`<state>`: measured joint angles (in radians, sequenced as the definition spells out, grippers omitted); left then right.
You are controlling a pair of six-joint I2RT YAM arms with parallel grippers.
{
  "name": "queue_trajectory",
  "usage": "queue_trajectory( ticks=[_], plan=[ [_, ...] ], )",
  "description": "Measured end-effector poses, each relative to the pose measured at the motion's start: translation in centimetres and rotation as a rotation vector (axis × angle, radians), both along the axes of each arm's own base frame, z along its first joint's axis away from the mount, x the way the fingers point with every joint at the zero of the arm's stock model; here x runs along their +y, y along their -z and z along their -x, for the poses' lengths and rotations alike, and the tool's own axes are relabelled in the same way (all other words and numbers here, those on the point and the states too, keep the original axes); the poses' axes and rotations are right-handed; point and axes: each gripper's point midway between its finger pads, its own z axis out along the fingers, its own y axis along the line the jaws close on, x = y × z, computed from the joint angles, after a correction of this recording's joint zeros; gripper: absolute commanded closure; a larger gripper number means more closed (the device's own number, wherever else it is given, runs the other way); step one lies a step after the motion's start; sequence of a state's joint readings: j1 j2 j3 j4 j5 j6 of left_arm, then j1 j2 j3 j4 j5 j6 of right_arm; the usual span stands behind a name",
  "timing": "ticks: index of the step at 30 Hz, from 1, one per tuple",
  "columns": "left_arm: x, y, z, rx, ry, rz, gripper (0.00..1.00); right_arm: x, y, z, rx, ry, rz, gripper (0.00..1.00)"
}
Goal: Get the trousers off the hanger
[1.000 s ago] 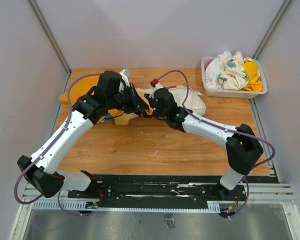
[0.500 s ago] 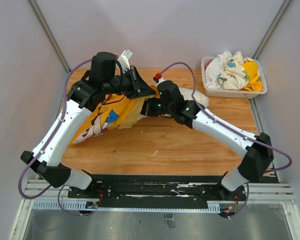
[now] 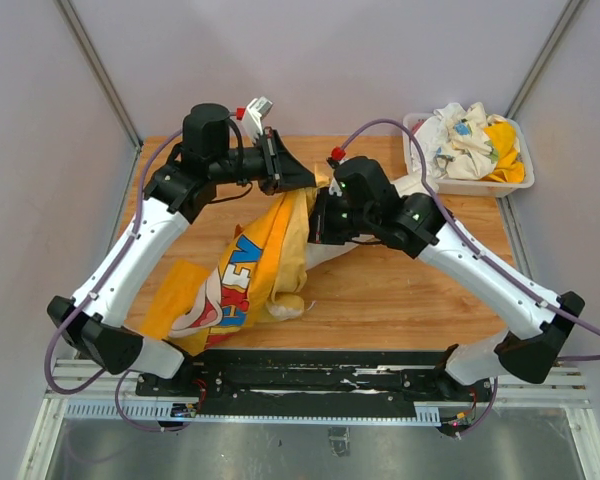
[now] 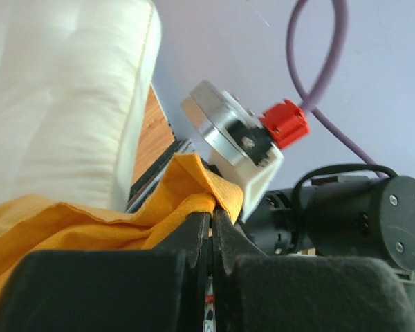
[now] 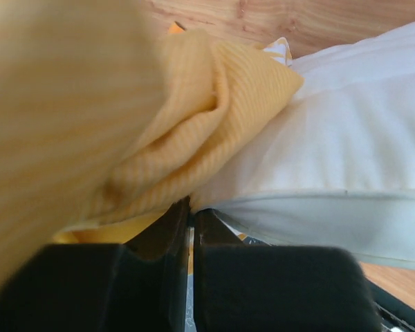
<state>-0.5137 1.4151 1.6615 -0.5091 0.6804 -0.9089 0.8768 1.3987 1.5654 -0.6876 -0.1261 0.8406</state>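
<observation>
The yellow pillowcase (image 3: 242,285) with a cartoon print hangs above the wooden table from my left gripper (image 3: 302,185), which is shut on a fold of its orange-yellow fabric (image 4: 187,183); its lower end trails toward the table's front left. My right gripper (image 3: 318,232) is just right of it and shut where a white pillow (image 3: 332,256) meets the ribbed yellow hem (image 5: 214,117). Its jaws pinch the edge of the white pillow (image 5: 332,159). In the left wrist view, my left gripper (image 4: 211,216) has the white pillow (image 4: 69,104) above it and the right wrist behind. No hanger is in view.
A clear plastic bin (image 3: 467,186) full of crumpled white and yellow clothes stands at the back right of the table (image 3: 400,290). Grey walls close in the left, back and right sides. The arms' base rail runs along the near edge.
Both arms have risen and drawn toward the right, lifting the yellow pillowcase off the table so that it now hangs unfolded. The white pillow came up with the right gripper.
</observation>
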Motion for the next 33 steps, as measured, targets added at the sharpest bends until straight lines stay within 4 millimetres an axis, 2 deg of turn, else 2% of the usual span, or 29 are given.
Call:
queue_trajectory(
  ticks=[3,9,15,20,23,26,28,29,33],
  plan=[
    [0.2,1.6,-1.4,0.037,0.001,0.011,0.99,-0.1,1.0,-0.5,0.032,0.005,0.039,0.99],
    [1.8,6.2,-7.1,0.124,-0.062,0.004,0.99,1.8,4.1,-5.2,0.094,0.012,0.082,0.99],
    [4.2,10.2,-13.7,0.179,-0.134,-0.014,0.97,4.3,4.0,-12.0,0.08,0.033,0.025,0.99],
    [7.4,12.3,-19.8,0.187,-0.223,-0.023,0.81,6.6,4.4,-18.9,0.06,0.049,-0.033,0.96],
    [9.4,12.5,-23.9,0.155,-0.285,-0.04,0.73,7.5,5.7,-23.0,0.044,0.063,-0.066,0.88],
    [10.9,11.5,-27.0,0.096,-0.338,-0.06,0.66,6.9,7.2,-26.0,0.035,0.09,-0.084,0.68],
    [11.4,10.7,-27.9,0.05,-0.368,-0.074,0.64,5.8,9.5,-27.2,0.052,0.108,-0.071,0.53],
    [11.7,10.3,-28.0,0.028,-0.382,-0.086,0.63,4.5,10.0,-27.9,0.063,0.132,-0.068,0.48],
    [12.3,9.1,-28.0,-0.053,-0.429,-0.138,0.62,1.6,15.2,-28.3,0.127,0.167,-0.019,0.41]
  ],
)
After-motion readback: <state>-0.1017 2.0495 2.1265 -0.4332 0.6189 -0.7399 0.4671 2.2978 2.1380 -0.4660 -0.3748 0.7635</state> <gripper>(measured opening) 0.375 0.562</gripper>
